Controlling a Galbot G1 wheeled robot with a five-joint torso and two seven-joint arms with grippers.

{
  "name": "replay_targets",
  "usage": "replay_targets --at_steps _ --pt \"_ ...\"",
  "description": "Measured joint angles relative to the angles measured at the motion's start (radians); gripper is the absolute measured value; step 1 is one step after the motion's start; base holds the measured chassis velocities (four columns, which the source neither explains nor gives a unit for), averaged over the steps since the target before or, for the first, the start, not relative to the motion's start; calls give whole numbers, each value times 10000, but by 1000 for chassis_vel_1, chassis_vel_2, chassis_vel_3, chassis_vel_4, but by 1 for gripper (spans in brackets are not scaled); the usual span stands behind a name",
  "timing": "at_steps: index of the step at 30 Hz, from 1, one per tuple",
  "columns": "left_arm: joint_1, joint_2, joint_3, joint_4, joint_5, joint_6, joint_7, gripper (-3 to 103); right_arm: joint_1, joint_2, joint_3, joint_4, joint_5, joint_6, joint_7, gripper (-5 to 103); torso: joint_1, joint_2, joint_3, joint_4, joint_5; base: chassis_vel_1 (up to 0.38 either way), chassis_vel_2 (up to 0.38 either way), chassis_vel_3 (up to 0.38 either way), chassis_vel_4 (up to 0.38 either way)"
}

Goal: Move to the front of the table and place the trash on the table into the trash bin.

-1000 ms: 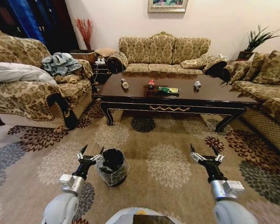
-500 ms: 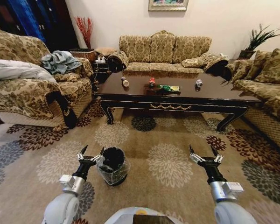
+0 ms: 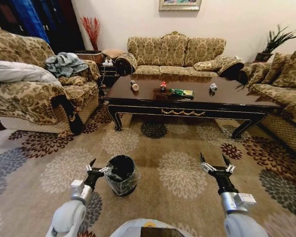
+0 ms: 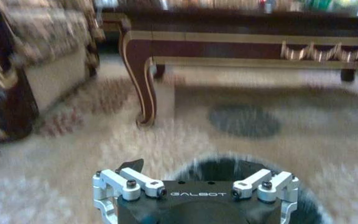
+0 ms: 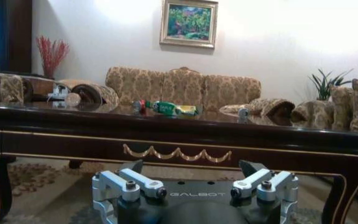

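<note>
Carpeted floor holds the trash bin (image 3: 121,174), bag-lined; both grippers' jaws spread, left gripper (image 3: 98,167) just beside it

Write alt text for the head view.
Four trash items lie on a dark coffee table amid patterned sofas; on the carpet nearer, a black trash bin sits beside the open left gripper, the open right gripper opposite.
</note>
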Motion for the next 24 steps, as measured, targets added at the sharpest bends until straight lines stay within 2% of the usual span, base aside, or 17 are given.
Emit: replay_targets --at_steps 3,9,13,19,23,24 --pt "-589 310 313 752 -63 256 -95 100 -48 39 2 3 -1 9 34 100 7 17 12 0 0 0 0 0 0" --pt "-1182 482 480 1624 -449 669 -128 100 -96 205 -51 48 -70 22 84 100 12 38 24 1 0 0 0 0 0" --pt "-1605 583 601 2344 -723 1164 -187 100 -217 216 -177 206 -73 20 105 100 17 49 33 0 -2 0 0 0 0" --pt "-1726 654 650 2257 -893 2153 -381 101 -166 200 -239 184 -16 -6 336 100 19 61 41 1 0 0 0 0 0" --pt "-1697 719 705 1992 -902 2659 -562 90 -175 251 -230 31 87 -7 488 100 23 69 46 0 0 0 0 0 0" --pt "-1697 719 705 1992 -902 2659 -562 90 -175 251 -230 31 87 -7 488 100 23 69 46 0 0 0 0 0 0"
